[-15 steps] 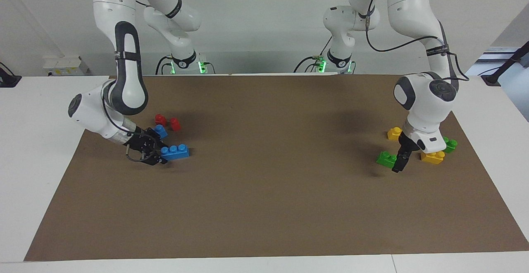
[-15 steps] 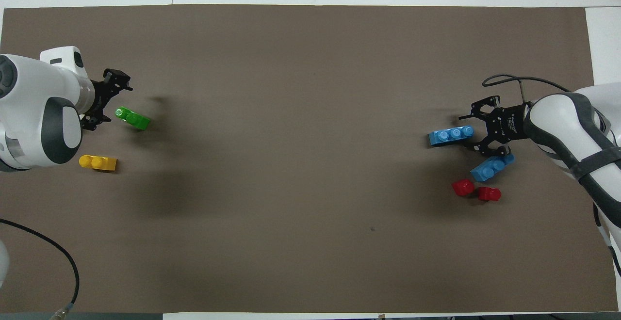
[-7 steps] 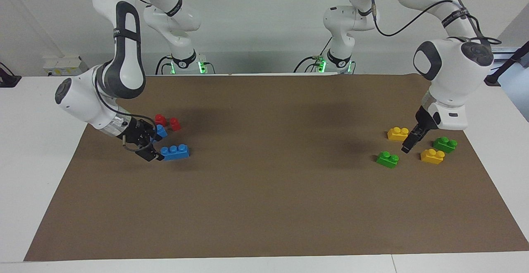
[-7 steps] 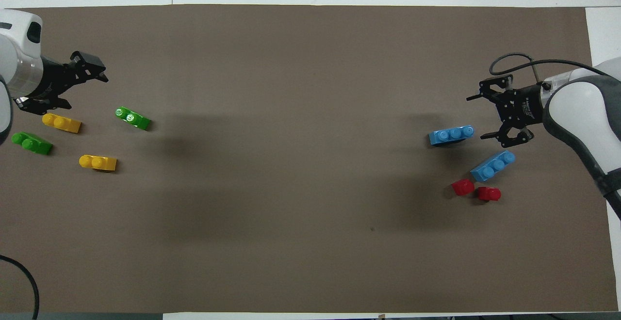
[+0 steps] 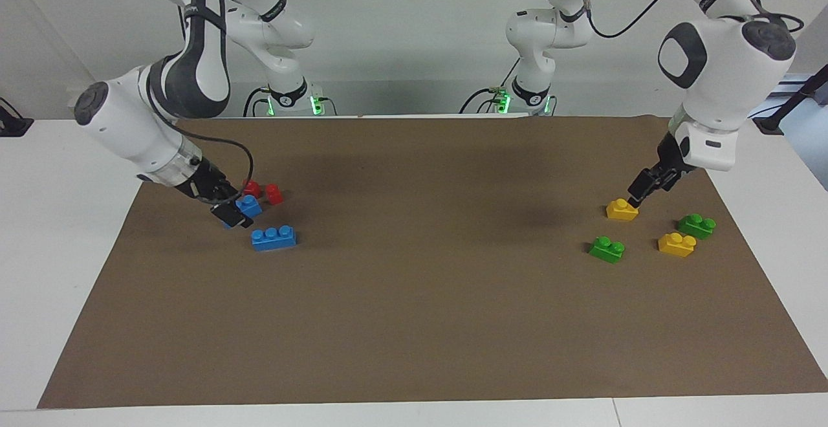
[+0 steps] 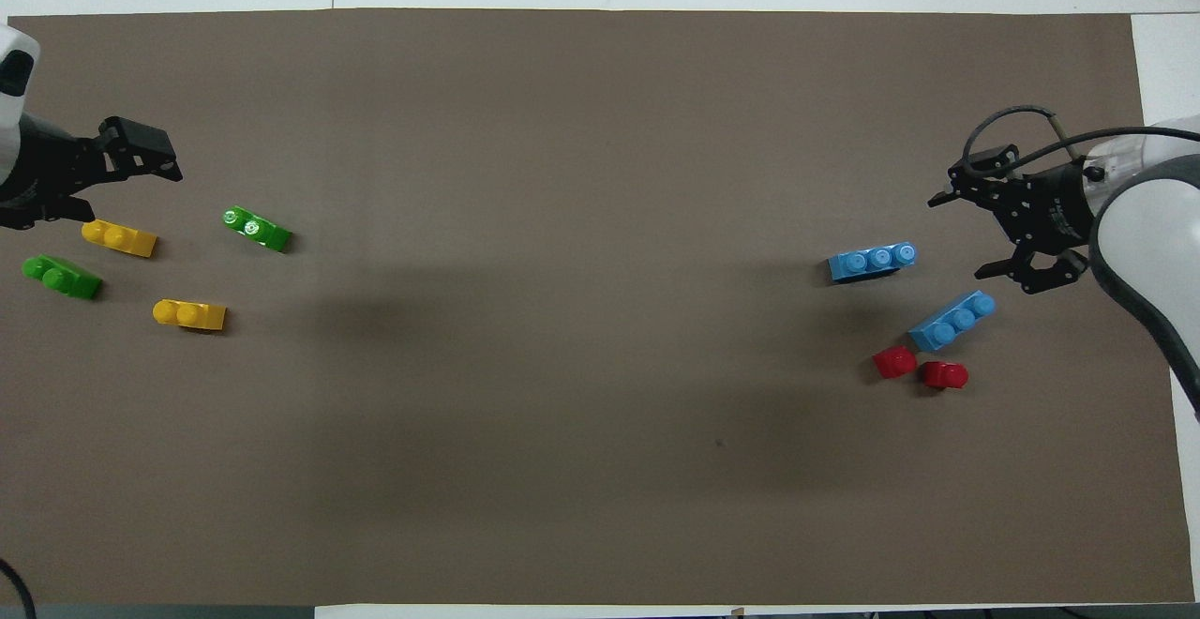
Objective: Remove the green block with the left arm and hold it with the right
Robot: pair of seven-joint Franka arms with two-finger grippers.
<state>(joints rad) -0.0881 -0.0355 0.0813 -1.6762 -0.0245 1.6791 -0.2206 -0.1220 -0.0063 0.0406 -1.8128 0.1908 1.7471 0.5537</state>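
The lime-green two-stud block [image 5: 607,249] [image 6: 256,228] lies free on the brown mat [image 5: 420,297] at the left arm's end. My left gripper [image 5: 637,191] [image 6: 122,189] is open and empty, raised over a yellow brick [image 5: 622,209] [image 6: 119,238], apart from the green block. My right gripper [image 5: 229,213] [image 6: 956,237] is open and empty, raised beside two blue three-stud bricks [image 5: 274,238] [image 6: 872,262] at the right arm's end.
A darker green brick [image 5: 697,225] [image 6: 61,277] and a second yellow brick [image 5: 676,244] [image 6: 189,315] lie near the green block. Two red pieces [image 5: 274,194] [image 6: 894,362] lie by the right gripper.
Both arms have lifted and drawn back. The left gripper has moved off the green block to over the yellow brick. The right gripper has backed away from the blue brick. No brick has moved.
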